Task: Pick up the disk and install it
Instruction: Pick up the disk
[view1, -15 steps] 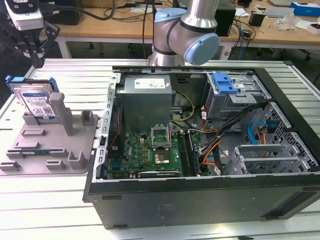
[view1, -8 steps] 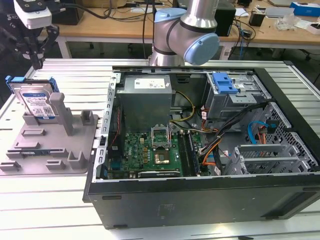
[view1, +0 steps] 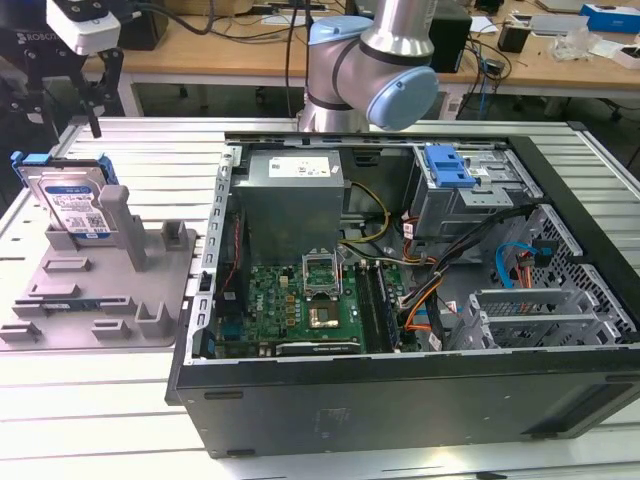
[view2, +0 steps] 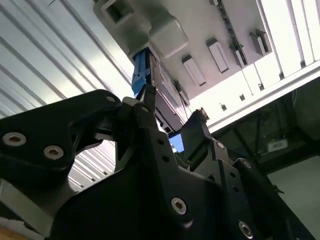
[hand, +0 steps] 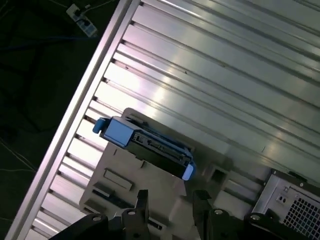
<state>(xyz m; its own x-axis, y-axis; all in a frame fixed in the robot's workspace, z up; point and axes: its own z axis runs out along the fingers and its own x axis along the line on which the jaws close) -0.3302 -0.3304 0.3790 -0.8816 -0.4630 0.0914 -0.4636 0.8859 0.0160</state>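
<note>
The disk (view1: 72, 195), a silver drive with a white-and-blue label in a bright blue carrier, stands on edge against a post of the grey fixture tray (view1: 100, 290) at the exterior view's left. My gripper (view1: 55, 118) hangs just above it, open and holding nothing. In the first wrist view the disk (hand: 145, 145) lies a short way beyond the gripper (hand: 170, 197), whose two fingertips stand apart over the tray (hand: 155, 185). In the second wrist view the disk's blue edge (view2: 140, 70) shows past the gripper (view2: 172, 107).
An open computer case (view1: 400, 400) fills the exterior view's middle and right, with a motherboard (view1: 300, 300), a power supply (view1: 295, 195) and a grey metal bay with a blue latch (view1: 448, 165). The arm's elbow (view1: 370, 70) rises behind it. Ribbed metal table (view1: 100, 420) all around.
</note>
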